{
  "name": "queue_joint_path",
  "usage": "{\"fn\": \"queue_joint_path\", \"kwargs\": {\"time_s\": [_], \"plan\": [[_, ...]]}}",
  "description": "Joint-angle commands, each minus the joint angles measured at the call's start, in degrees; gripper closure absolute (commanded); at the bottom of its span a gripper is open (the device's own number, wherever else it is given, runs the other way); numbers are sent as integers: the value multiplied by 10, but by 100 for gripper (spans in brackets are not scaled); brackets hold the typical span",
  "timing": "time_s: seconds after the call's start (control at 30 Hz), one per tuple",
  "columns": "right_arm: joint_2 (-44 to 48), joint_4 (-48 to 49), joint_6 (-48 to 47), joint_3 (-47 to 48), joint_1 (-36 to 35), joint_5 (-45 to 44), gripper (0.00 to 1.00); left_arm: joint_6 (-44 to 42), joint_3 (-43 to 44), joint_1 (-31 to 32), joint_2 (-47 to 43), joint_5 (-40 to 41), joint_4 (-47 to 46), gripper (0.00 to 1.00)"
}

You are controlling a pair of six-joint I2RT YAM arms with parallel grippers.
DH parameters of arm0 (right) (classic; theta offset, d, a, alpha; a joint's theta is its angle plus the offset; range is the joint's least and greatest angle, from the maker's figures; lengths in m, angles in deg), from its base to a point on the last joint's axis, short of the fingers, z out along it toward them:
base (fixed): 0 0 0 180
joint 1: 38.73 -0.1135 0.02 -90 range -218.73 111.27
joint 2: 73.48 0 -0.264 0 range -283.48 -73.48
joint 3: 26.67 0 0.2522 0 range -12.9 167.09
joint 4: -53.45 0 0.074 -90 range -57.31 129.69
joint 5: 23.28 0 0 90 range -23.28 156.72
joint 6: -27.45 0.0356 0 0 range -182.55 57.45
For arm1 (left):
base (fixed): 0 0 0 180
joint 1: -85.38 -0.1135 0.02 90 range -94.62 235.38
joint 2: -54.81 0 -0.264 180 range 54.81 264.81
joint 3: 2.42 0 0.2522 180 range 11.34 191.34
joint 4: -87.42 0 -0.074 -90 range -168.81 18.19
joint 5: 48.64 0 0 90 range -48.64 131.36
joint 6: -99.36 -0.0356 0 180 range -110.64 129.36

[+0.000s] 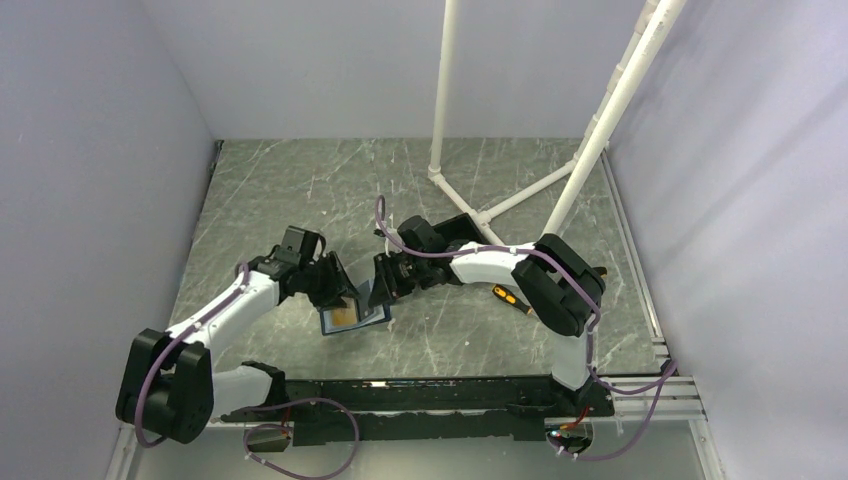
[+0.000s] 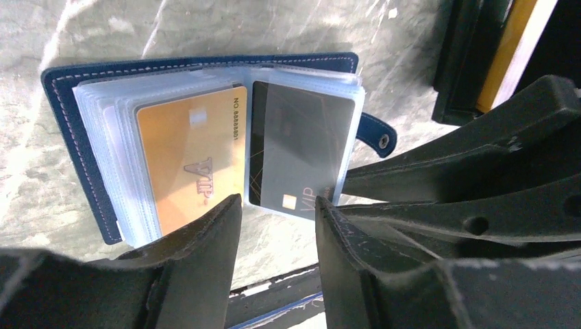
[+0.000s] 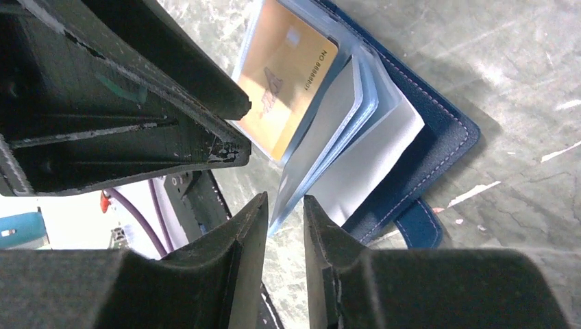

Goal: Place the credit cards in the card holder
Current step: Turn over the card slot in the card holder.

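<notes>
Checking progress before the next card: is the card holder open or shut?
Open. The card holder lies spread on the table, its clear sleeves fanned, with a gold card and a dark card showing side by side.

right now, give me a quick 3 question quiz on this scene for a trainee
1. True or false: the card holder is closed.
2. Multiple choice: the gold card sits A) on the bare table B) inside a clear sleeve of the holder C) in a black box.
3. Fill in the blank: the left gripper, at the holder's edge, has its jaws ___.

Key: 1 false, it lies open with cards showing on both pages. 2 B. 3 open.
</notes>
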Motion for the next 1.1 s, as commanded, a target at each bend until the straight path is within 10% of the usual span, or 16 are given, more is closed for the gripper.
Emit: {"fn": "queue_joint_path", "kwargs": {"time_s": [0.0,0.37,1.07], "plan": [[19,48,3,7,-2,25,71,7,38,-23,6,-27,15,49],[3,88,15,4,-2,53,78,3,73,-28,62,-48,-18,44],[14,58,3,3,-2,36,77,-39,55,-28,61,-16,9,65]]}}
